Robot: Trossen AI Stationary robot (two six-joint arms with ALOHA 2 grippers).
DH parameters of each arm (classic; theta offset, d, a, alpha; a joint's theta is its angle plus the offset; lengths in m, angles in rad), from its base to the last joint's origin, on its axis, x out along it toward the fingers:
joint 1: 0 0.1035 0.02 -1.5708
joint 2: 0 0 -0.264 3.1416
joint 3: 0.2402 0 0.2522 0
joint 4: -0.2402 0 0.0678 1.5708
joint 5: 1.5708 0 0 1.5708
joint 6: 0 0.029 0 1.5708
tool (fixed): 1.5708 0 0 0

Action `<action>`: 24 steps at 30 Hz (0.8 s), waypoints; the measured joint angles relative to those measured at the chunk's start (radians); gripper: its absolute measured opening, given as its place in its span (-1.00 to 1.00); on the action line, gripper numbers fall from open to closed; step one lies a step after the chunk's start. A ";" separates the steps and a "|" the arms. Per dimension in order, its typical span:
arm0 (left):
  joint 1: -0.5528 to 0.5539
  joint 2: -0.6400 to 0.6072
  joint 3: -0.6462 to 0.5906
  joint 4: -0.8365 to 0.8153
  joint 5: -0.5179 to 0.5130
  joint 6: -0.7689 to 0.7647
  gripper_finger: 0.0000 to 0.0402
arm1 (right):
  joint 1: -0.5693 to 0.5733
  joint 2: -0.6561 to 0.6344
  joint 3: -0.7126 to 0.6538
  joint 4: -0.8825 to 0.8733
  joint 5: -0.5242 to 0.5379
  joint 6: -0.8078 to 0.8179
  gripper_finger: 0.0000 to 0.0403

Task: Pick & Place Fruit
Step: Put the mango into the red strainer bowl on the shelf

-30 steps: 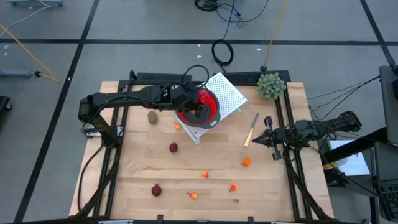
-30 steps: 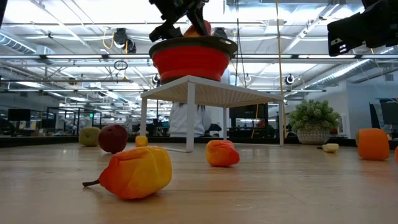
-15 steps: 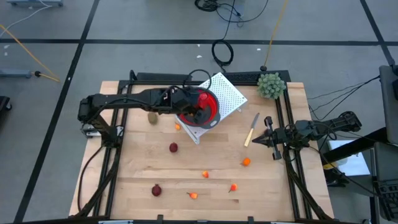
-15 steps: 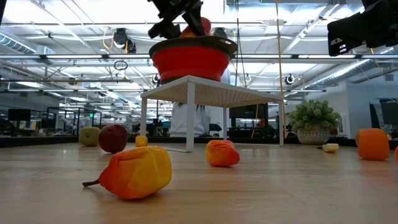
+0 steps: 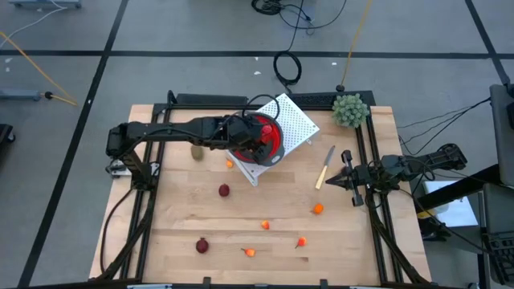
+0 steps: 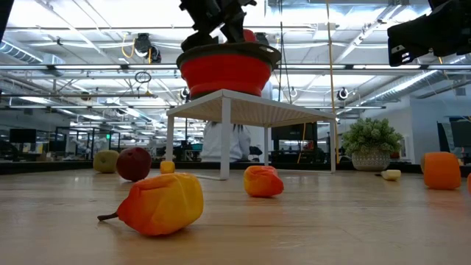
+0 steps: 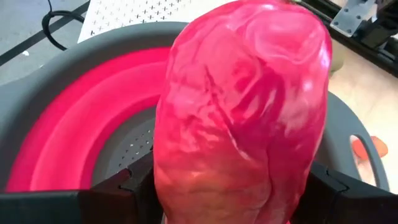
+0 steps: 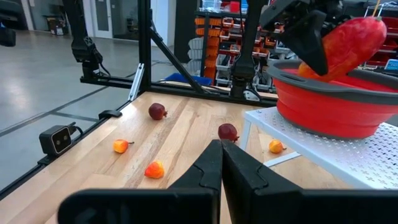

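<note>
My left gripper (image 7: 239, 186) clamps the red fruit (image 7: 245, 106) by its lower end, hanging just over the bowl (image 7: 74, 118). Looks light, glossy, maybe slippery; a middle hold seems safer. Far off, the right gripper (image 5: 351, 182) waits closed.

Lighting is bright and even from above; long ceiling strip lights (image 6: 88, 33) burn out to white glare in the low view. Shadows on the worktop (image 5: 265, 210) are short and soft. At table height the nearest fruit (image 6: 160, 204) reads slightly soft. In the left wrist view the red-and-yellow piece (image 7: 245, 106) takes up the middle of the frame, with pale sheen on its skin.
</note>
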 joint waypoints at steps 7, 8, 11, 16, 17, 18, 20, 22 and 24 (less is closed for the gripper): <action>0.001 0.007 0.000 0.000 -0.003 0.029 0.25 | 0.000 0.000 0.000 0.000 0.000 0.000 -1.00; 0.002 0.011 0.000 0.001 -0.009 0.029 0.25 | 0.000 0.000 0.000 0.000 0.000 0.000 -1.00; 0.004 0.018 0.000 0.003 -0.013 0.033 0.25 | 0.000 0.000 0.000 0.000 0.000 0.000 -1.00; 0.006 0.047 -0.002 0.003 -0.015 0.050 0.25 | 0.000 0.000 0.000 0.001 0.000 0.000 -1.00; 0.007 0.047 -0.002 0.019 -0.015 0.049 0.25 | 0.000 0.000 0.000 0.000 0.000 0.000 -1.00; 0.009 0.046 -0.001 0.022 -0.015 0.051 0.25 | 0.000 0.000 0.000 0.000 0.000 0.000 -1.00; 0.014 0.045 -0.001 0.018 -0.016 0.052 0.25 | 0.000 0.000 0.000 0.001 0.000 0.000 -1.00; 0.018 0.048 -0.001 0.028 -0.016 0.052 0.25 | 0.000 0.000 0.000 0.000 0.000 0.000 -1.00; 0.022 0.050 -0.001 0.022 -0.016 0.052 0.25 | 0.000 0.000 0.000 0.001 0.000 0.000 -1.00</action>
